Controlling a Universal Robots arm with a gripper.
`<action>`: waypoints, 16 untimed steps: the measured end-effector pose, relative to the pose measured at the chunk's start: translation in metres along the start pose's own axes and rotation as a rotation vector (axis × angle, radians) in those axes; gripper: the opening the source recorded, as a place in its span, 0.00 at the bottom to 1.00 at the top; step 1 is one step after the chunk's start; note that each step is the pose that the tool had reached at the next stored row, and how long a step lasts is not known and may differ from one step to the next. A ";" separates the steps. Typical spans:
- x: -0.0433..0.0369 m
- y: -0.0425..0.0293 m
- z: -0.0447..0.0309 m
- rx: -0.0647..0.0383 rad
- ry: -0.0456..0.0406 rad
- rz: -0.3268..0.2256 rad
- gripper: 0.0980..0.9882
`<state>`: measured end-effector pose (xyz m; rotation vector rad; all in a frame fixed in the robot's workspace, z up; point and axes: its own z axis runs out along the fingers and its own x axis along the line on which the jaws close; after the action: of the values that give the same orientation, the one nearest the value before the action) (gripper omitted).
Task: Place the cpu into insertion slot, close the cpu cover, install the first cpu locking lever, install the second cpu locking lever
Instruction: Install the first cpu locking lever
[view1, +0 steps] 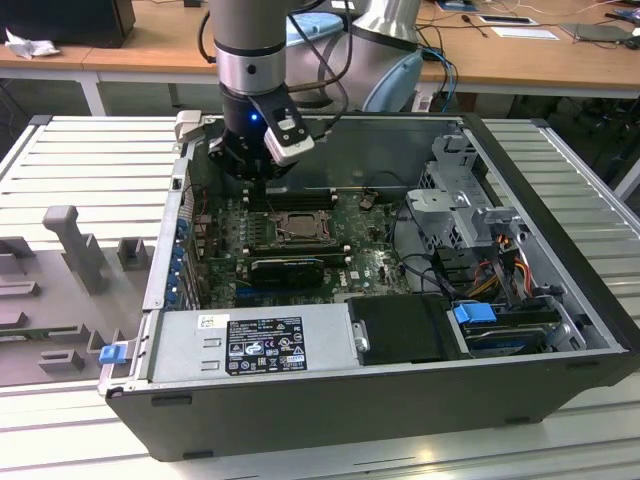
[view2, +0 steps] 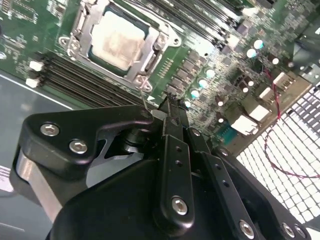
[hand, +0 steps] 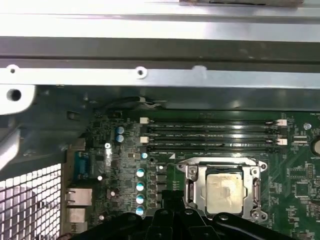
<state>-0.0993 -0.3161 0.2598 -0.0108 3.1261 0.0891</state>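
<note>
The cpu (hand: 223, 193) (view2: 118, 40), a pale silvery square, lies in the insertion slot on the green motherboard (view1: 370, 262). Around it the cpu cover (hand: 223, 164) (view2: 150, 47), a dull-grey metal frame, lies flat on the socket and leaves the cpu showing through its open middle. Thin lever wire runs along the frame's sides; I cannot tell whether it is latched. My gripper (view1: 262, 183) (view2: 170, 103) (hand: 172, 199) hangs just above the board beside the socket, towards the case's back wall. Its black fingers (view2: 173, 150) are shut together with nothing between them.
Black memory slots (hand: 210, 135) run between the socket and the case's rear wall (hand: 160, 75). A long black card slot (view1: 285, 268), the power supply (view1: 250, 345) and a drive cage (view1: 465, 200) with cables crowd the case. A grey fixture (view1: 70, 240) stands on the table at the exterior view's left.
</note>
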 end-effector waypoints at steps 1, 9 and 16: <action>0.0031 0.0006 0.0004 0.000 0.0001 0.000 0.01; 0.0138 0.0069 0.0049 0.000 0.0000 0.000 0.01; 0.0155 0.0203 0.0066 0.000 0.0000 0.000 0.01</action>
<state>-0.1149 -0.2956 0.2542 -0.0112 3.1262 0.0888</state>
